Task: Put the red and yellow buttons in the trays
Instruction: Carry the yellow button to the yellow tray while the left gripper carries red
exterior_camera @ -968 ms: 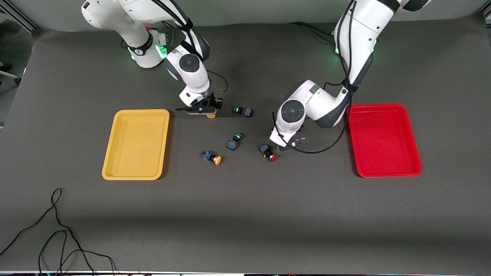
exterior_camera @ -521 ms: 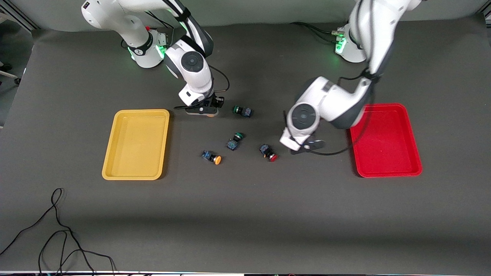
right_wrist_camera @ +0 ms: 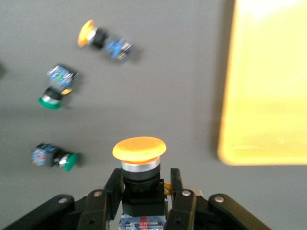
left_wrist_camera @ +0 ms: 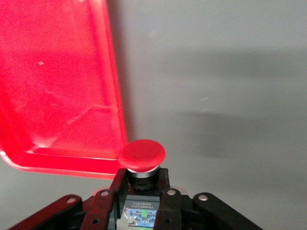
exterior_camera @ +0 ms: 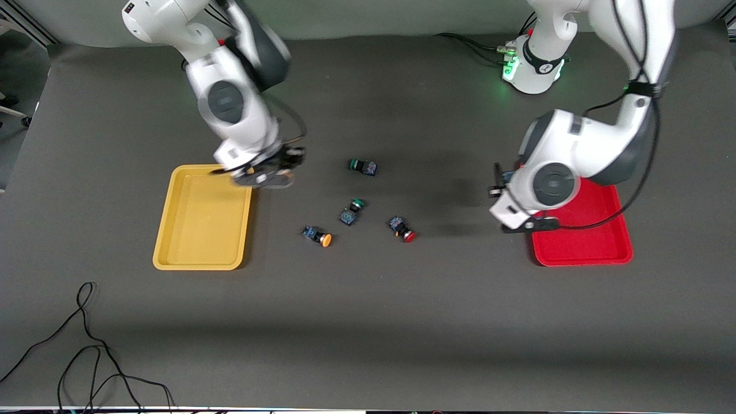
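Trays: one tray [exterior_camera: 202,253] at the right arm's end of the table [exterior_camera: 368,322], the other tray [exterior_camera: 581,250] at the left arm's end.
Loose buttons: four lie between the trays.
Farthest button [exterior_camera: 363,167]: farther from the front camera than the other three.
Middle button [exterior_camera: 351,211]: between two nearer ones [exterior_camera: 317,236] [exterior_camera: 402,227].
Cable [exterior_camera: 86,351]: on the table, nearest the front camera.

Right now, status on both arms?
Left gripper shut on red button, over red tray edge. Right gripper shut on yellow button, beside yellow tray. Trays empty; nothing blocking.
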